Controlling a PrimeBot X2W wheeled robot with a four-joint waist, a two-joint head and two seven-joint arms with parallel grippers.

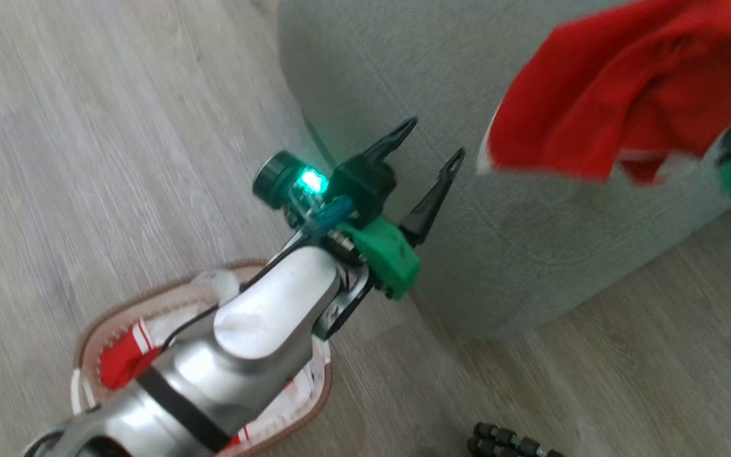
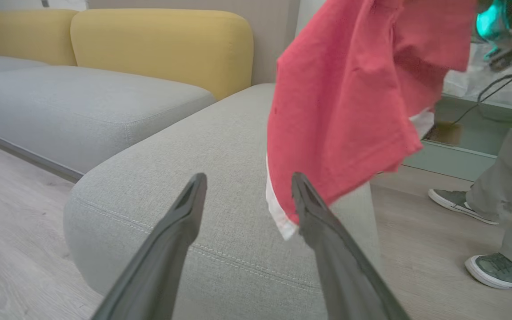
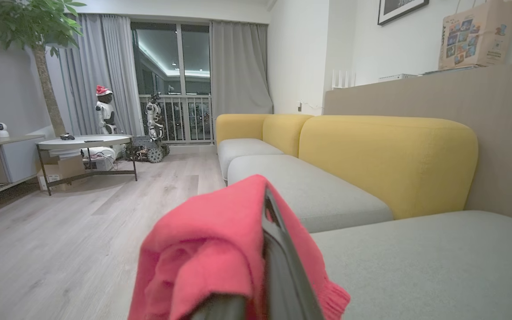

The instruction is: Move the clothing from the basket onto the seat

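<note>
Two garments to shift, one of them mid-carry. Nearest, under the pale forearm point(image 1: 257, 330): basket point(image 1: 89, 343) on the floor point(image 1: 86, 158), with the striped garment point(image 1: 125, 363) lying inside.

Just beyond, left gripper point(image 1: 434, 139) spread wide and holding nothing, poised by the corner of the seat point(image 1: 397, 57).

Farther right, right gripper point(image 3: 270, 213) clamped tight on the plain garment point(image 1: 619, 89), red with white edging at the hem, hanging low over the seat. Touching the seat or not: cannot tell.

Judged step: carrying the first piece across, drop not yet made. Next move: lower it onto the seat, well in from the rounded edge, then part the jaws and lift clear without dragging cloth along. After that, back down to the basket for the striped garment, probably with the free left gripper.

Hard to make out: right gripper cut off and blurred at the head view's edge, with one finger buried under cloth in its wrist view. Much of the basket masked by the forearm, so contents only partly seen.

Farthest, someone's shoes point(image 2: 496, 269) on the floor past the seat.
</note>
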